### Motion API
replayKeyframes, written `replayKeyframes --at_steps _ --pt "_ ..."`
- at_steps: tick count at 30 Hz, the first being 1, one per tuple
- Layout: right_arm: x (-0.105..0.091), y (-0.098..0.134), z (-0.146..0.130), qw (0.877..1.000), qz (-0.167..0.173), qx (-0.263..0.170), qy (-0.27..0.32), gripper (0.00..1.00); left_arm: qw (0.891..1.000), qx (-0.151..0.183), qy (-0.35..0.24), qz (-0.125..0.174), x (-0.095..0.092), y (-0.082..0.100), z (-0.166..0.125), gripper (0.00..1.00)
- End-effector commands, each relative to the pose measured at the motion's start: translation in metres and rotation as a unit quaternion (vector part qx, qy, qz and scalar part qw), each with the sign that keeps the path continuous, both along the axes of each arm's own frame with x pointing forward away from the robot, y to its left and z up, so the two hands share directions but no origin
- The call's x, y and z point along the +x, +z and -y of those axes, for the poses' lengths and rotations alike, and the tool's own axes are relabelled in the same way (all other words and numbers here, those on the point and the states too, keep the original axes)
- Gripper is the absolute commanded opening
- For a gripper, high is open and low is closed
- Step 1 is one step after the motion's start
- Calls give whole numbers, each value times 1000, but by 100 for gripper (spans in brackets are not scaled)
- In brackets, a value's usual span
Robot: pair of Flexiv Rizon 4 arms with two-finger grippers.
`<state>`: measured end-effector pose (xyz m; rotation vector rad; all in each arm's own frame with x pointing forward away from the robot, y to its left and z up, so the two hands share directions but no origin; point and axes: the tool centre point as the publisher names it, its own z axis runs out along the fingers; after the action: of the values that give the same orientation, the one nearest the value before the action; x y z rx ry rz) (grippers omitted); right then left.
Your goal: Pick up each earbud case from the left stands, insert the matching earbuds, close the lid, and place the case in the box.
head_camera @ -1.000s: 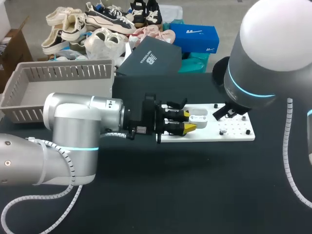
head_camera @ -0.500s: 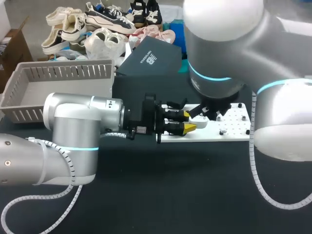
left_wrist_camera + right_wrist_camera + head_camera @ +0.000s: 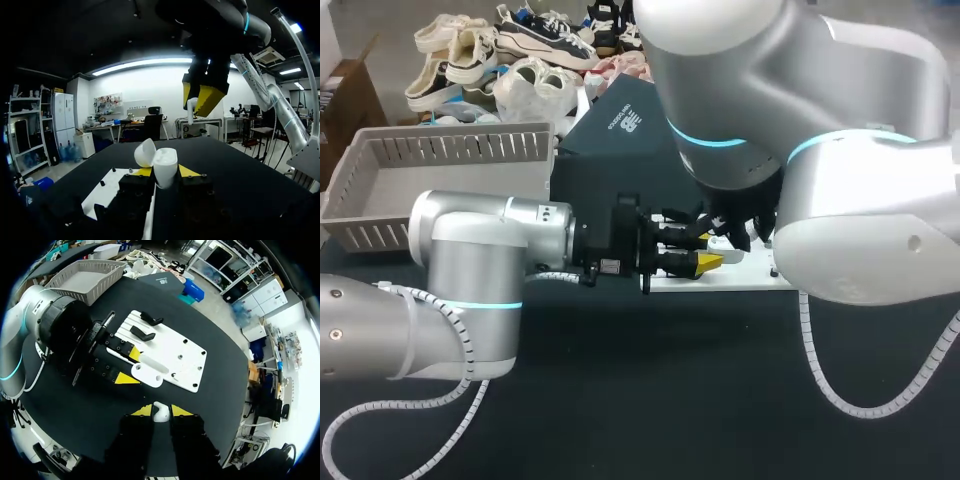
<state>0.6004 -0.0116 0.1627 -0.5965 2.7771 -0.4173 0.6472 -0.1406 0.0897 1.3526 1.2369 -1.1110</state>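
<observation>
Now the white, egg-shaped plastic earbud case, lid open, is pinched in the left gripper near the head view's centre. The small white earbud, clamped by the right gripper, should be lowered squarely over its socket.

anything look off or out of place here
Nothing stands out. The left claw grips the case with its lid open, the right claw holds an earbud above it, and the white board lies flat on the table.
</observation>
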Motion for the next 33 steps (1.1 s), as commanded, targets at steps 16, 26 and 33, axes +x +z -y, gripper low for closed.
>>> replayKeyframes --at_steps 16,26,33 --pt "23 7 -6 988 27 -45 -142 0 1000 0 2 1 -2 0 0 0" --pt "13 2 3 985 32 -59 -161 0 1000 0 2 1 -2 0 0 0" --pt "13 2 3 985 32 -59 -161 0 1000 0 2 1 -2 0 0 0"
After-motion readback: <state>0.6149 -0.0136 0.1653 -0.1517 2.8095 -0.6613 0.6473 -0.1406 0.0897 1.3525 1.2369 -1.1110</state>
